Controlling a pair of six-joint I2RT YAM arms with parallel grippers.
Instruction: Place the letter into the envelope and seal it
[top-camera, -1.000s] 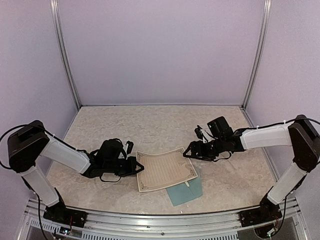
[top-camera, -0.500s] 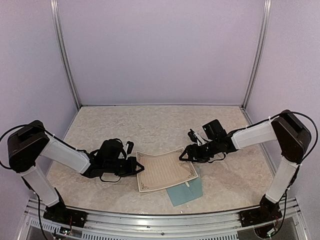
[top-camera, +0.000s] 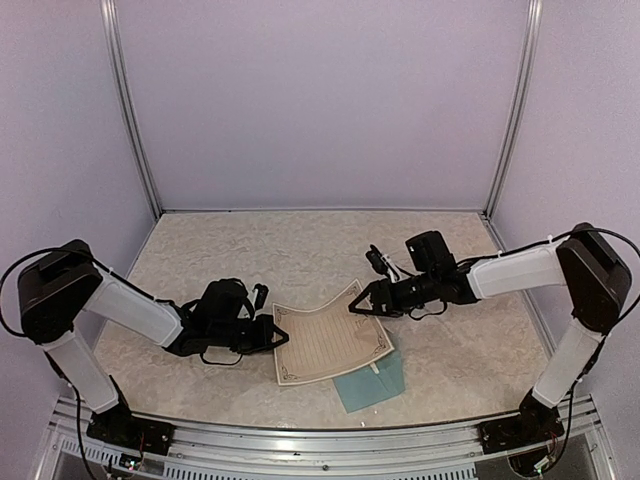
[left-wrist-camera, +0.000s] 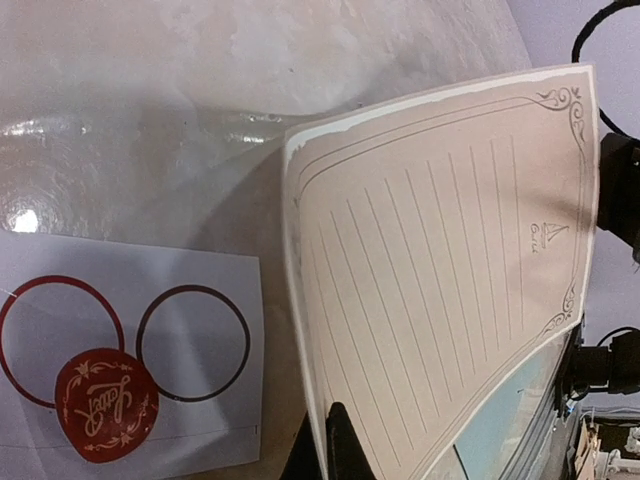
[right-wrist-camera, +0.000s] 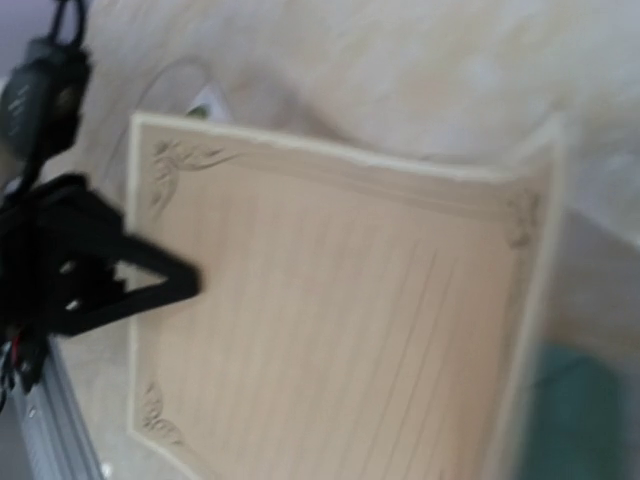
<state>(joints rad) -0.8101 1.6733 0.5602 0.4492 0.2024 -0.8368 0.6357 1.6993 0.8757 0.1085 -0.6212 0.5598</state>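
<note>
My left gripper (top-camera: 279, 337) pinches the letter (top-camera: 332, 342) at 9 o'clock. My right gripper (top-camera: 357, 307) meets its 1 o'clock corner (grip unclear). The envelope (top-camera: 380, 383) peeks out at 5 o'clock.

The letter (top-camera: 330, 340) stretches between the two grippers. The left gripper (top-camera: 283, 337) is at its left edge. The right gripper (top-camera: 358, 307) is at its far right corner, and that corner is up off the table (top-camera: 300, 250). Nearer the bases than the right gripper, the envelope (top-camera: 375, 383) lies flat on the table, partly under the letter's near right corner. In the left wrist view, a sticker card (left-wrist-camera: 200, 290) lies on the table just beside the letter's edge, close by the left gripper, with one round sticker (left-wrist-camera: 105, 405) on it.
</note>
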